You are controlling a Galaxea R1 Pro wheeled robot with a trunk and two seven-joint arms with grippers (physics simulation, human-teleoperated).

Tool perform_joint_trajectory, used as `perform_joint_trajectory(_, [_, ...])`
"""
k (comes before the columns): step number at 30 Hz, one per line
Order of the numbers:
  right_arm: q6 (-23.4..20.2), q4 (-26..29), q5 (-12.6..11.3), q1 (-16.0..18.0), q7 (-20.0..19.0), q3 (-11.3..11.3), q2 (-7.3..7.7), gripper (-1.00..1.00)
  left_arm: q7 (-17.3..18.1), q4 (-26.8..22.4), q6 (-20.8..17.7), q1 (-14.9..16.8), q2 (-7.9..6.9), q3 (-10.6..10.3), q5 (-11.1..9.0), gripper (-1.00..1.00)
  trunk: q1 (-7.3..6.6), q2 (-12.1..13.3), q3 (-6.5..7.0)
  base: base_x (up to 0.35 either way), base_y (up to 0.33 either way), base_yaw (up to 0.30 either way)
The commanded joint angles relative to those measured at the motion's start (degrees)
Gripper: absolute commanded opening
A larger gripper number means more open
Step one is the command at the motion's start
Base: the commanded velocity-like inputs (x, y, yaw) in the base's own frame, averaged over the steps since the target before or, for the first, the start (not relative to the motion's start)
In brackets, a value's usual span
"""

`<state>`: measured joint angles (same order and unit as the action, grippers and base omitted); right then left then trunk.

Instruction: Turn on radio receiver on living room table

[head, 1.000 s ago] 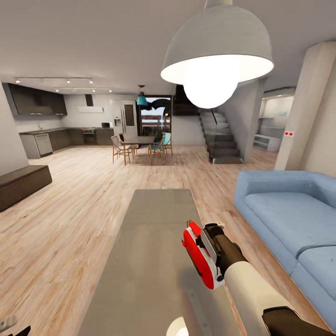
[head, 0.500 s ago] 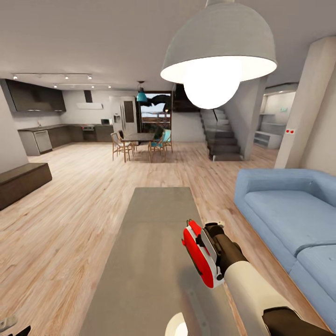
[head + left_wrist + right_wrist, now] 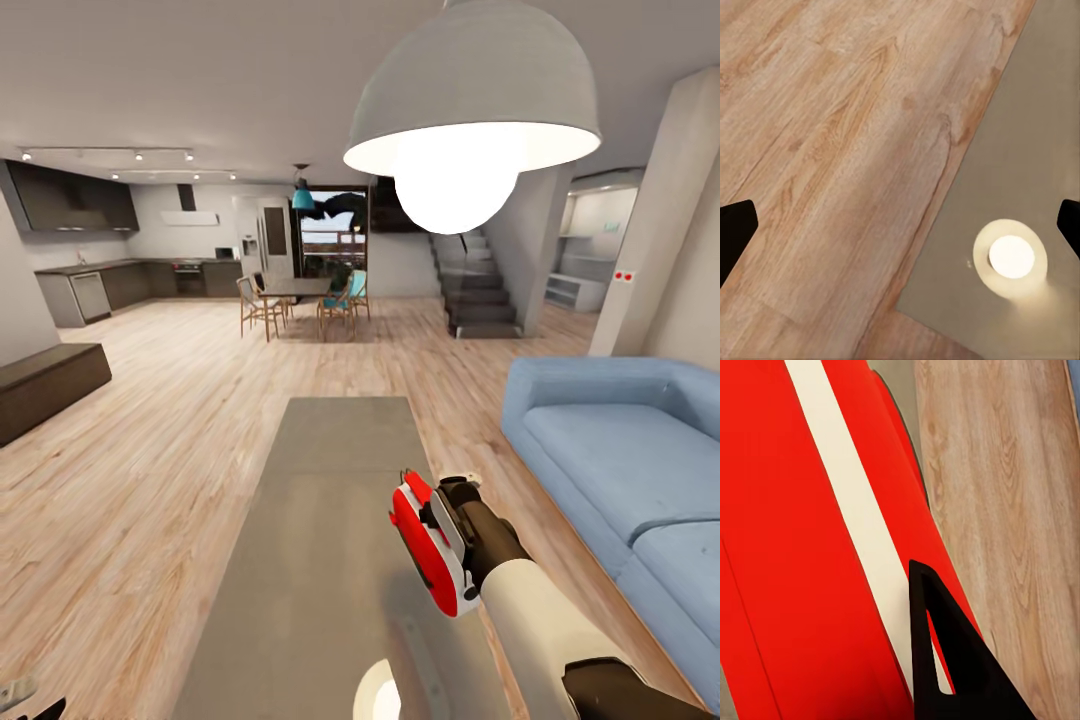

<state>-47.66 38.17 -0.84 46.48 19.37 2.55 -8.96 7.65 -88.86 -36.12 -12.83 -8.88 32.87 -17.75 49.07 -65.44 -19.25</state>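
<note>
Far off to the left of the working gripper, the dark bench (image 3: 50,385) and the kitchen (image 3: 100,250) beyond it sit a touch differently in the head view than a second ago. The whole scene has drifted, so that's the camera tilting, not the furniture.

The left gripper (image 3: 900,225) hangs spread open over the near corner of the table (image 3: 1020,150), holding nothing; its two dark fingertips (image 3: 735,225) stand wide apart at the edges of its own camera, with a lamp reflection (image 3: 1011,256) shining on the grey top.

Centre stage: the radio receiver (image 3: 430,545) is held on edge above the table (image 3: 320,520), toward its sofa side, in the right gripper (image 3: 450,525). It hasn't budged across the last second, and neither has the arm. From the right wrist, one finger (image 3: 952,660) lies directly over the red shell and white band (image 3: 855,525).

To the right of the gripper, the blue sofa (image 3: 620,450). My read: the radio is held steady, and the switch is not being pressed.
</note>
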Motion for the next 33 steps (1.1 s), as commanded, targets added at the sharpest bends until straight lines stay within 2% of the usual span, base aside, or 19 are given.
perform_joint_trajectory(1, [0.04, 0.01, 0.23, 0.01, 0.06, 0.0, 0.0, -1.0, 0.0, 0.0, 0.0, 0.0, 0.0, 0.0, 0.0, 1.0, -0.23, 0.41, 0.09, 0.0, 0.0, 0.0])
perform_joint_trajectory(33, [-0.13, -0.02, 0.23, 0.01, 0.06, 0.0, 0.0, -1.0, 0.0, 0.02, -0.08, 0.0, 0.09, -0.37, 0.0, 1.0, -7.26, 13.24, 2.78, 0.0, 0.0, 0.0])
